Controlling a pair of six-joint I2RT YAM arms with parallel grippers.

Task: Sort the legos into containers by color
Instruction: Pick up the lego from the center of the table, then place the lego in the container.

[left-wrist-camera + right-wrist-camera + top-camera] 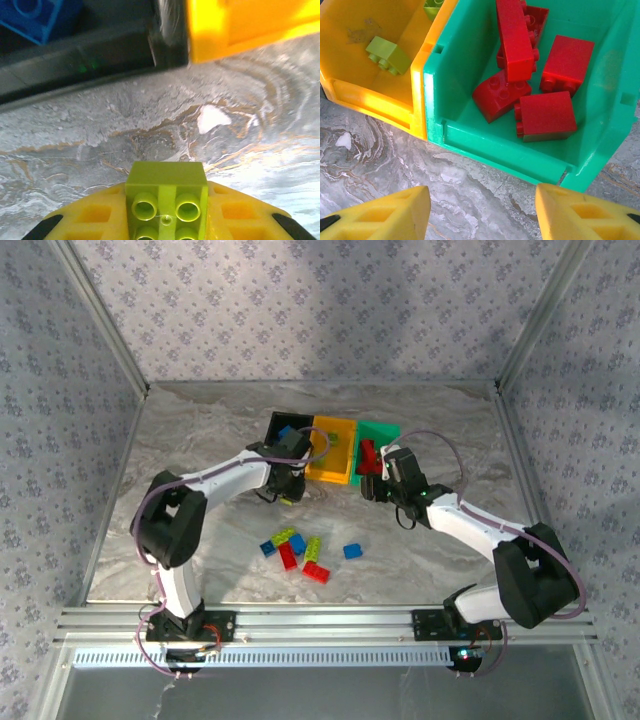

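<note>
My left gripper (287, 490) is shut on a lime green lego (166, 197), held above the table just in front of the black bin (288, 430) and the orange-yellow bin (333, 450). A blue lego (37, 17) lies in the black bin. A lime lego (388, 56) lies in the orange-yellow bin (375, 95). My right gripper (375, 485) stands open and empty just in front of the green bin (520, 145), which holds several red legos (547, 115). Loose red, blue and lime legos (300, 552) lie on the table nearer the arms.
The three bins stand side by side at the middle back of the marble table (200, 440). A loose blue lego (352, 551) lies apart to the right of the pile. Metal frame posts and patterned walls enclose the table.
</note>
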